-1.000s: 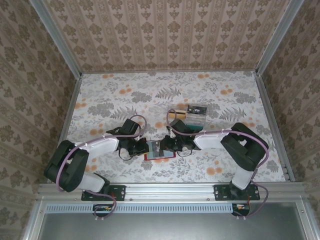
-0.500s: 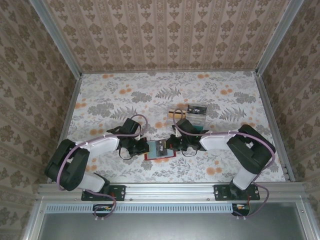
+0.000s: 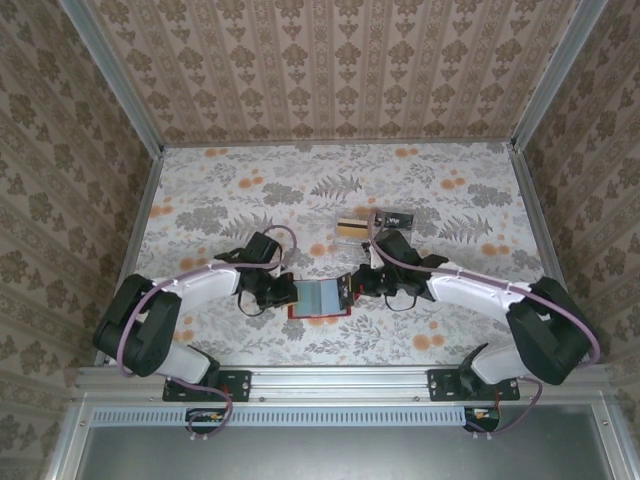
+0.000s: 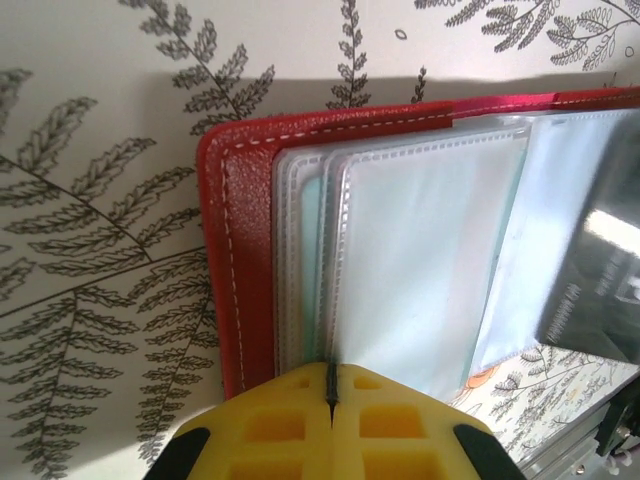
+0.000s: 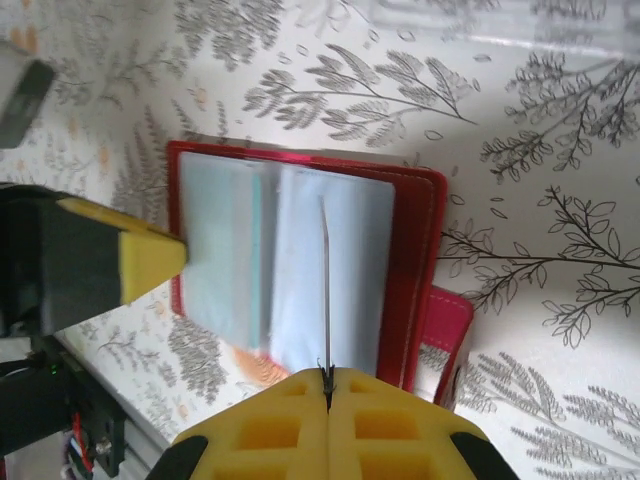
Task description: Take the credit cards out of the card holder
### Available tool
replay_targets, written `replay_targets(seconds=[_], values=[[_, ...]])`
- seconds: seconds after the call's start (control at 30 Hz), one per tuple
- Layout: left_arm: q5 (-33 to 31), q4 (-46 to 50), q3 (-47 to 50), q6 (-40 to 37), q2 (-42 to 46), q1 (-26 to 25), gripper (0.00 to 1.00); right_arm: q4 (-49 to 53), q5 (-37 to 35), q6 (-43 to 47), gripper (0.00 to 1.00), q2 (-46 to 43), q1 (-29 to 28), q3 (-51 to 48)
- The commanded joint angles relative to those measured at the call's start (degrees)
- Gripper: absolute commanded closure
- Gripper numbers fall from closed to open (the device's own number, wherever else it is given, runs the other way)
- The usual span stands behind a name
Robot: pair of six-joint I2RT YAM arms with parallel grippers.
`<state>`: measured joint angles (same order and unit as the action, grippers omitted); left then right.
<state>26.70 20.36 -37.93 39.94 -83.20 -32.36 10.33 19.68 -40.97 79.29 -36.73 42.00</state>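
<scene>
Two clenched grips: left gripper (image 4: 330,392) pins the small red leather-like bi-fold card holder (image 4: 240,250), open on the floral table (image 3: 250,190), by its clear sleeves (image 4: 420,270) — right gripper (image 5: 326,385) pinches a thin dark card (image 5: 324,290), we judge for pulling out.

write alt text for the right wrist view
Open red card holder with clear sleeves lies on a fern-print table; the right gripper, jaws shut, pinches a thin card seen edge-on. The left gripper meets the holder's left edge.
</scene>
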Motion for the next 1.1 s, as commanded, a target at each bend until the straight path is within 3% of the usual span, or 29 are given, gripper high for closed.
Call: replay_targets(seconds=[0.0, 0.17, 0.23, 0.43, 0.5, 0.7, 0.73, 0.93, 1.07], values=[[-1.2, 3.7, -3.3, -2.7, -0.5, 1.3, 1.0, 11.2, -3.4, 7.6, 1.0, -4.1, 0.1, 6.0], [0.2, 5.5, -8.0, -3.6, 1.1, 2.8, 0.75, 23.7, -10.4, 19.2, 1.0, -5.7, 0.1, 16.4], [0.1, 6.5, -10.5, -4.0, 2.1, 3.2, 0.61, 26.9, -13.5, 24.4, 1.0, -5.6, 0.1, 20.5], [-1.4, 9.4, -16.5, -5.7, 4.9, 5.2, 0.23, 28.0, -21.1, 43.2, 1.0, -5.8, 0.0, 26.2], [-1.7, 9.8, -17.7, -6.3, 6.1, 5.8, 0.15, 27.7, -22.2, 51.9, 1.0, -6.1, 0.0, 26.1], [-1.2, 7.7, -17.9, -6.4, 8.7, 8.8, 0.08, 26.5, -27.8, 70.0, 1.0, -5.0, 0.2, 26.2], [-1.1, 7.5, -17.9, -6.6, 8.9, 8.8, 0.0, 26.3, -28.7, 72.7, 1.0, -4.2, 0.2, 26.4], [-1.5, 7.7, -18.3, -7.9, 9.5, 9.1, 0.0, 25.4, -31.2, 88.3, 1.0, -0.5, 1.7, 27.0], [-1.4, 8.0, -18.5, -8.6, 9.7, 9.6, 0.0, 27.0, -29.0, 91.8, 1.0, 2.9, 5.0, 29.4]])
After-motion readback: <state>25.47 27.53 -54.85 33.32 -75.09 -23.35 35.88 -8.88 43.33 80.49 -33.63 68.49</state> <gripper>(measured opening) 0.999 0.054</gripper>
